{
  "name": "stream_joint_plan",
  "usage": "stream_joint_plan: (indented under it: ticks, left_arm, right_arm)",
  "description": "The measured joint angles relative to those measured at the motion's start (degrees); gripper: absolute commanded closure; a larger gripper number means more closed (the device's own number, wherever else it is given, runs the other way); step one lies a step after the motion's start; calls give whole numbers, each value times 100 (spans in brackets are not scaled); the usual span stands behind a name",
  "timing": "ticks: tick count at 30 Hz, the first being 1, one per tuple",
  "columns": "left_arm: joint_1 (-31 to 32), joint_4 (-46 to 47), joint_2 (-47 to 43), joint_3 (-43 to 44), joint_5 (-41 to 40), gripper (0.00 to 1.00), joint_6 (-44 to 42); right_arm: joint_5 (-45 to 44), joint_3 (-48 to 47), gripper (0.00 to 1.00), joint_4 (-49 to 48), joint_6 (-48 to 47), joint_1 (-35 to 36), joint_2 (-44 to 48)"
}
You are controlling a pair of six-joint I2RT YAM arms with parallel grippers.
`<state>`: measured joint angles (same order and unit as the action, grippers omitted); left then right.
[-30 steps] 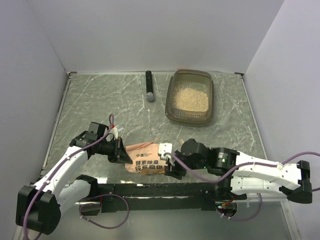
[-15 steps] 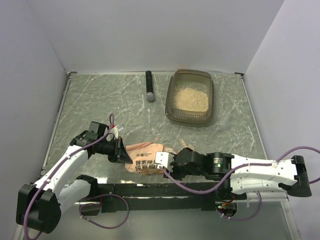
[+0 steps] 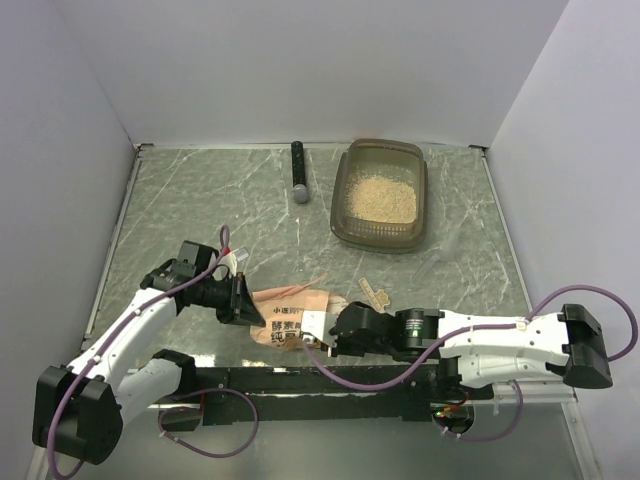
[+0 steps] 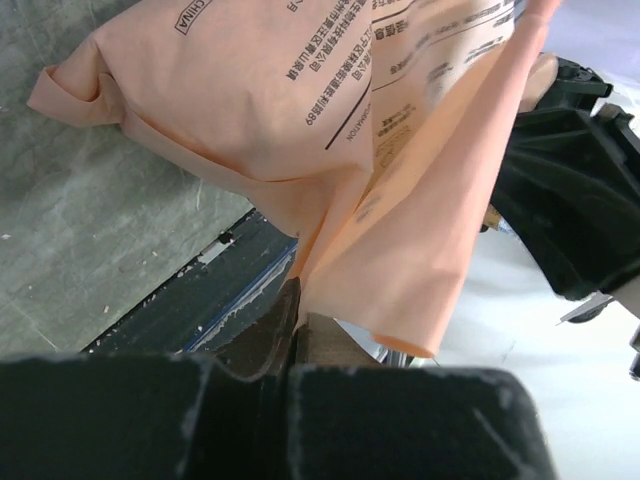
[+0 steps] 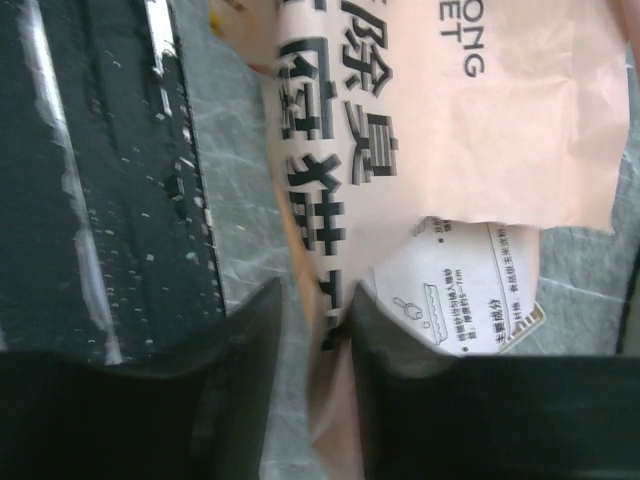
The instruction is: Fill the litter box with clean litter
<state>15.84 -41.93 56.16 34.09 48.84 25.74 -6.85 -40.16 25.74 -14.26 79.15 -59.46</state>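
The rectangular, translucent grey-brown plastic litter box (image 3: 342,205) sits at the far side of the grey-green marbled table (image 3: 200,220), right of centre, with its long axis running away from the arm bases. A loose bed of pale beige clean litter (image 3: 380,198) lies in it, covering the floor but well below the walls.

The soft orange-pink pouch (image 3: 290,318) with black Chinese print lies near the front edge, well apart from the box. The box lies beyond the pouch and off to the right (so the right arm is the nearer one to the tray). The pouch stretches left to right between the two tools.

The left gripper (image 3: 243,300) is pinched tight on the pouch's left end, with a fold of the film caught between its fingers in the wrist view. The right gripper (image 3: 318,333) has its jaws apart astride the pouch's right edge, with film showing in the gap; it does not look to be biting yet.

As I judge it, the coming move is to close the right gripper on the pouch and let go with the left. A few thin beige scraps (image 3: 375,293) lie just beside the right arm.
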Motion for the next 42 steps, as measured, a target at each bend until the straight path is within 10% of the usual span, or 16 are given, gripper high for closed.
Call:
stream_joint_plan:
  ticks: [2,16,25,36,42]
  left_arm:
    - [0,-52,7,39,2,99,-22]
    - [-13,-122,-981,2194,-796,78,-894]
    - [177,1351,-1971,1246,166,76,-745]
    - [3477,1989,-721,1478,-1635,49,-1268]
    - [4002,2286,-625,1255,-2667,44,-1998]
  right_arm:
    - [-129,0,100,-11,11,0,-109]
    - [313,-210,100,291,0,-603,9]
    - [1550,-608,100,979,-208,-1825,72]
    - [2175,-870,100,1373,-363,-2323,-4]
    - [2260,-850,100,1386,-358,-2343,37]
